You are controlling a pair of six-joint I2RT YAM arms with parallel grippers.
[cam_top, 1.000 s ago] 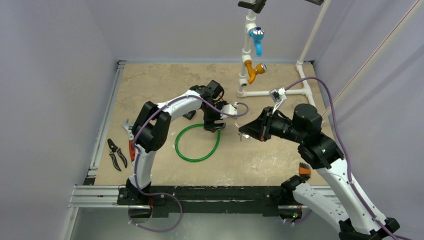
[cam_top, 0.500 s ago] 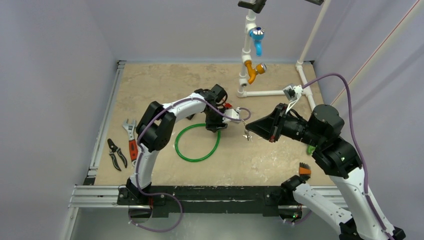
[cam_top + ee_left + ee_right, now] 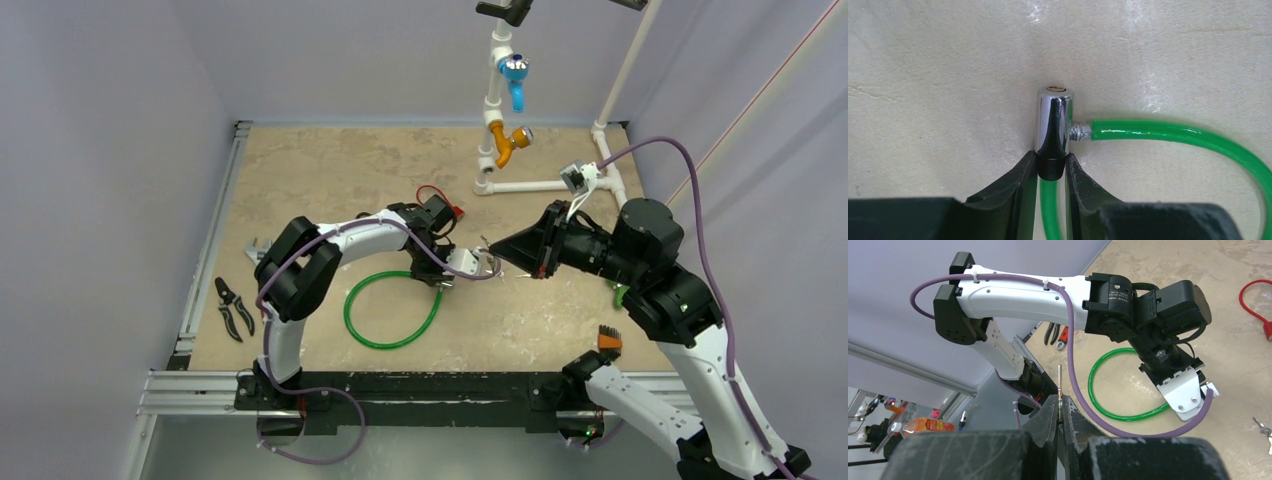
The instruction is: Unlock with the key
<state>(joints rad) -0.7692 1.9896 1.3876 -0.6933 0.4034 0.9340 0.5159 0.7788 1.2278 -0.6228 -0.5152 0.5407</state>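
The lock is a chrome cylinder [image 3: 1054, 117] with a black end, joined to a green cable loop [image 3: 1188, 137] that lies on the table. My left gripper [image 3: 1051, 162] is shut on the cylinder's black end, keyhole end pointing away. From above, the left gripper [image 3: 438, 276] sits at the loop's [image 3: 390, 312] top right and covers the cylinder. My right gripper [image 3: 1060, 402] is shut on the small silver key [image 3: 1061, 381], blade sticking out past the fingertips. In the top view the right gripper [image 3: 490, 254] hovers just right of the left wrist.
A red cable lock [image 3: 436, 196] lies behind the left arm. Pliers [image 3: 232, 308] and a wrench [image 3: 256, 254] lie at the left edge. A white pipe frame with a blue valve [image 3: 515, 75] and an orange valve [image 3: 508, 140] stands at the back. Spare keys [image 3: 1260, 427] lie near the right.
My left jaws have closed onto the lock cylinder, and the arm has drawn it and the green loop toward the near side. The right gripper with the key rose beside the left wrist.
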